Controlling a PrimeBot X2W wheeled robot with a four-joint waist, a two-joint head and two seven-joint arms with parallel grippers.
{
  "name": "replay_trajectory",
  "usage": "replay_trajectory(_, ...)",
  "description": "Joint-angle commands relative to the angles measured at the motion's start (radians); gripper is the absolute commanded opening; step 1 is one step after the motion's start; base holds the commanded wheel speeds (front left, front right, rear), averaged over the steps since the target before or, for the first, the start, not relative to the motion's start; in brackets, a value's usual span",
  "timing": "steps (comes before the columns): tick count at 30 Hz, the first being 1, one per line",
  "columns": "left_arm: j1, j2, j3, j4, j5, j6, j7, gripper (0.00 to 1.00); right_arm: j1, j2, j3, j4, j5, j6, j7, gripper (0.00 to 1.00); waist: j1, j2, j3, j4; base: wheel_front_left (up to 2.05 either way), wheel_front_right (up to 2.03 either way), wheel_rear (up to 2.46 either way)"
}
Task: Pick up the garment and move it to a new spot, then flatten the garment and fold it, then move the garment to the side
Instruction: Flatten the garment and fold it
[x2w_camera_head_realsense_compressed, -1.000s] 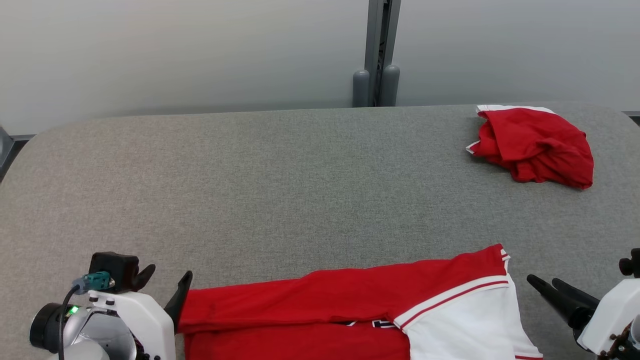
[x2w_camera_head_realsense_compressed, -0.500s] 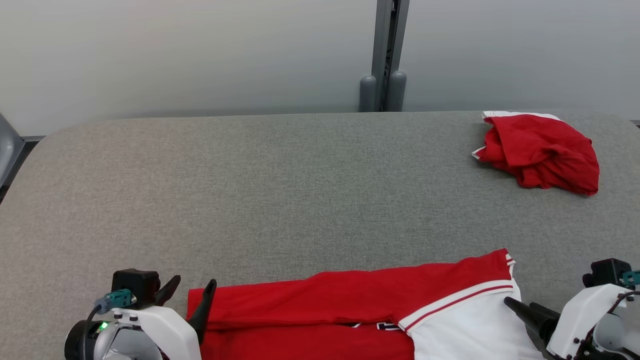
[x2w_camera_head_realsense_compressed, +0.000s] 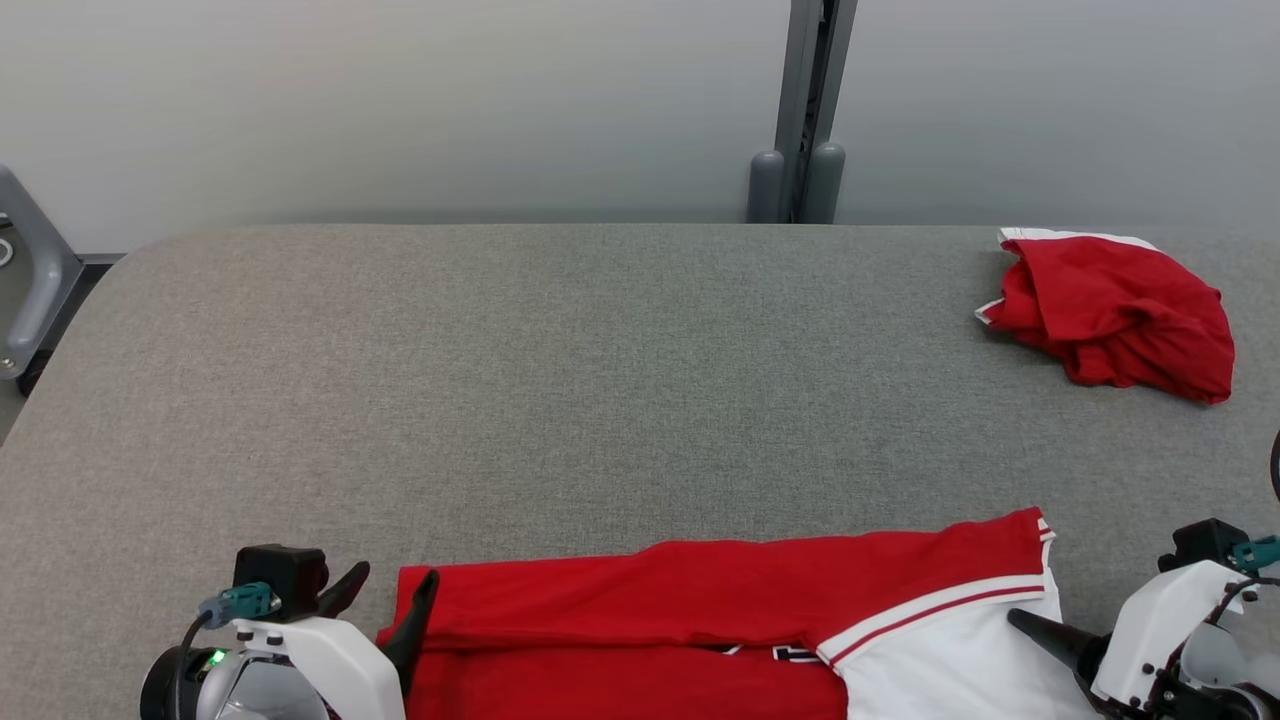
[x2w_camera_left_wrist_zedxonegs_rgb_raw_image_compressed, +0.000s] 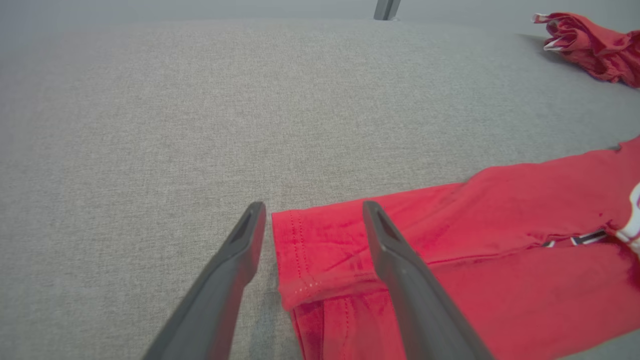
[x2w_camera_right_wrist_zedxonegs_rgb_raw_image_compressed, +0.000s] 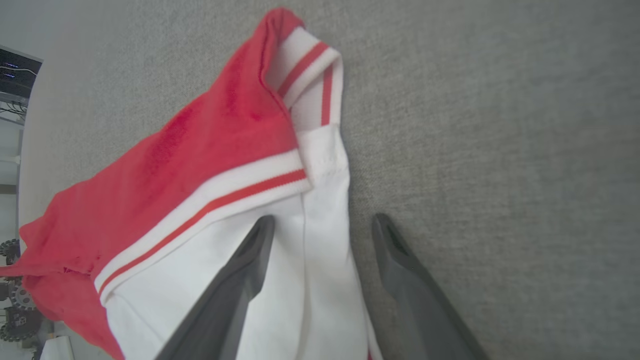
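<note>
Camera framing is being shifted, so the tabletop (x2w_camera_head_realsense_compressed: 600, 380) and the crumpled red cloth (x2w_camera_head_realsense_compressed: 1120, 315) at its far right corner are not themselves being moved. Folded lengthwise, the garment (x2w_camera_head_realsense_compressed: 720, 600) is being left along the near edge. Compared with the earlier frame, the left claw (x2w_camera_left_wrist_zedxonegs_rgb_raw_image_compressed: 314, 206) and right claw (x2w_camera_right_wrist_zedxonegs_rgb_raw_image_compressed: 324, 219) are being set astride its two ends, jaws apart, nothing clamped; a next fold is probably being prepared.

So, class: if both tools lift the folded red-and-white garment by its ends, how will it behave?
Probably floppy: the garment lies in soft folds, so its middle should sag between the left tool and right tool. Likely light: thin cloth. The textured table may resist sliding.
</note>
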Motion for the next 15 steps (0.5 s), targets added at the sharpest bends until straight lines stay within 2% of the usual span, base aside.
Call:
replay_trajectory(1, -0.018, -0.002, 0.004, 0.009, -0.002, -0.004, -0.004, 1.0, 0.034, 0.04, 0.023, 0.001, 0.017, -0.006, 0.04, 1.0, 0.0, -0.0001, 0.005, 0.002, 0.0, 0.0, 0.0)
replay_trajectory(6, -0.026, -0.006, 0.005, 0.02, 0.003, -0.011, -0.005, 1.0, 0.018, 0.073, 0.025, -0.013, 0.025, -0.005, 0.083, 1.0, 0.0, -0.0001, 0.019, 0.003, 0.0, 0.0, 0.0)
replay_trajectory(7, -0.029, -0.007, 0.004, 0.022, 0.005, -0.014, -0.004, 1.0, 0.017, 0.08, 0.026, -0.014, 0.028, -0.003, 0.096, 0.96, 0.0, -0.0001, 0.02, 0.004, 0.0, 0.0, 0.0)
replay_trajectory(8, -0.033, -0.008, 0.004, 0.024, 0.006, -0.016, -0.003, 1.0, 0.016, 0.084, 0.027, -0.015, 0.028, -0.003, 0.106, 0.78, 0.0, -0.0001, 0.021, 0.004, 0.0, 0.0, 0.0)
replay_trajectory(9, -0.036, -0.008, 0.003, 0.027, 0.007, -0.017, -0.003, 1.0, 0.012, 0.089, 0.027, -0.015, 0.026, -0.002, 0.114, 0.51, 0.0, -0.0001, 0.021, 0.005, 0.0, 0.0, 0.0)
replay_trajectory(10, -0.039, -0.009, 0.003, 0.029, 0.007, -0.019, -0.002, 1.0, 0.005, 0.093, 0.027, -0.014, 0.025, -0.002, 0.121, 0.4, 0.0, -0.0001, 0.022, 0.006, 0.0, 0.0, 0.0)
replay_trajectory(12, -0.041, -0.009, 0.002, 0.035, 0.009, -0.022, -0.002, 1.0, -0.008, 0.096, 0.026, -0.021, 0.023, -0.001, 0.119, 0.0, 0.0, -0.0001, 0.021, 0.008, 0.0, 0.0, 0.0)
replay_trajectory(15, -0.041, -0.011, 0.002, 0.04, 0.008, -0.026, -0.005, 1.0, -0.025, 0.07, 0.015, -0.04, 0.023, -0.002, 0.096, 0.0, 0.0, -0.0001, 0.019, 0.008, 0.0, 0.0, 0.0)
